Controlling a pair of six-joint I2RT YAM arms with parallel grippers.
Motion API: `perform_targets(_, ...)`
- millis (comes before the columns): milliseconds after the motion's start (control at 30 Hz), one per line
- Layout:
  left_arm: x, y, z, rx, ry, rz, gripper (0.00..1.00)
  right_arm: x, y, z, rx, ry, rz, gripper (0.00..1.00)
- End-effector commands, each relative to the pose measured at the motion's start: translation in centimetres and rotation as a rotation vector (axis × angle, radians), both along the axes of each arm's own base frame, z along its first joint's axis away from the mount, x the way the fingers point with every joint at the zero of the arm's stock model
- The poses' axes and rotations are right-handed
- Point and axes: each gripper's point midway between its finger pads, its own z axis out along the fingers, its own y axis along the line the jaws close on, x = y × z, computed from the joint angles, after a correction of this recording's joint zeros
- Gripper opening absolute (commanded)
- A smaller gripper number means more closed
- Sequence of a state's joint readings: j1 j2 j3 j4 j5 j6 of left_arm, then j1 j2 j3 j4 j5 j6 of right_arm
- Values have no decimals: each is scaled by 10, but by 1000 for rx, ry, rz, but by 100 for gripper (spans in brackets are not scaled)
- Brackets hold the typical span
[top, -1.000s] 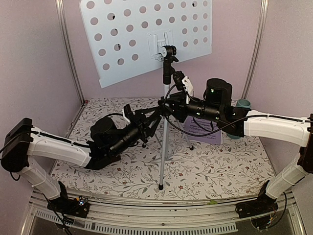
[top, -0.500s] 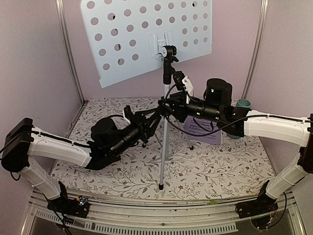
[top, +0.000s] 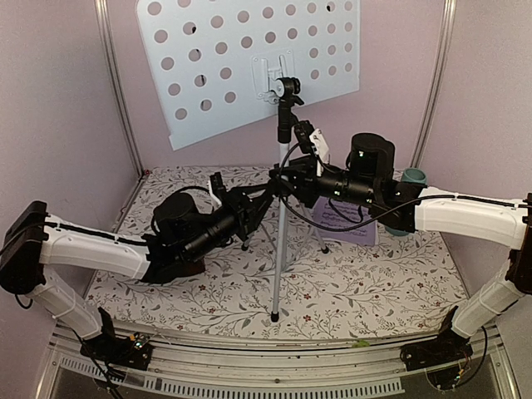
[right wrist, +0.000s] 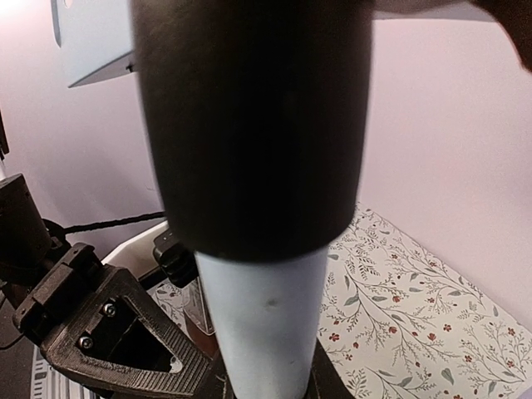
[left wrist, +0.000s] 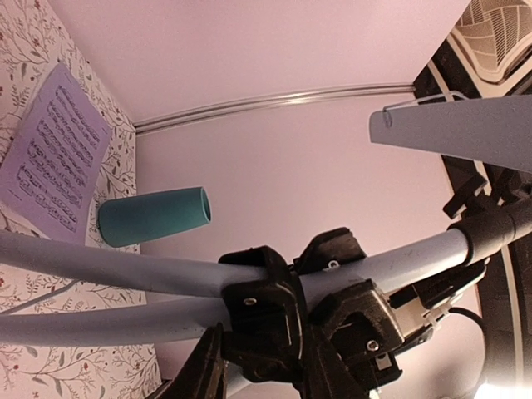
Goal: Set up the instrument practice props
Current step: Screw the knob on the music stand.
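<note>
A: Legible text?
B: None; staves only on white-lilac sheet-music page (left wrist: 54,150), far right corner of floral table (top: 374,291). Left gripper (top: 249,206) has narrowed at the leg hub of the pale-blue perforated music stand (top: 278,249), mid-table; grip unclear. Right gripper (top: 287,177) clamps its pole.

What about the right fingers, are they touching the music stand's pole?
Touching. In the right wrist view the music stand's pole runs down between the right fingers, whose dark edges press against it with no gap showing.

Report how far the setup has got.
Done: stand upright on its legs, desk up. In hand: right gripper clamps the pole; left gripper is at the leg hub, grip unclear. To do: sheet music lies flat on the table, not yet on the desk.
</note>
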State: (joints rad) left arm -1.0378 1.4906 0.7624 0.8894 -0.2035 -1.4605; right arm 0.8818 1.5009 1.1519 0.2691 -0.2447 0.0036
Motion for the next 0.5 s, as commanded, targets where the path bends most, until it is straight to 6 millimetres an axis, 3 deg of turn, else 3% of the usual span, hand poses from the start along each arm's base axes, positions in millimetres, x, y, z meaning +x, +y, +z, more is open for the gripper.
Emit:
perform_targets(0, 2, 2, -5, 163, -79, 15, 0, -15, 6, -113, -247, 241, 38, 0)
perform_targets(467, 7, -5, -7, 479, -303, 27, 0, -14, 7, -114, -247, 239, 38, 0)
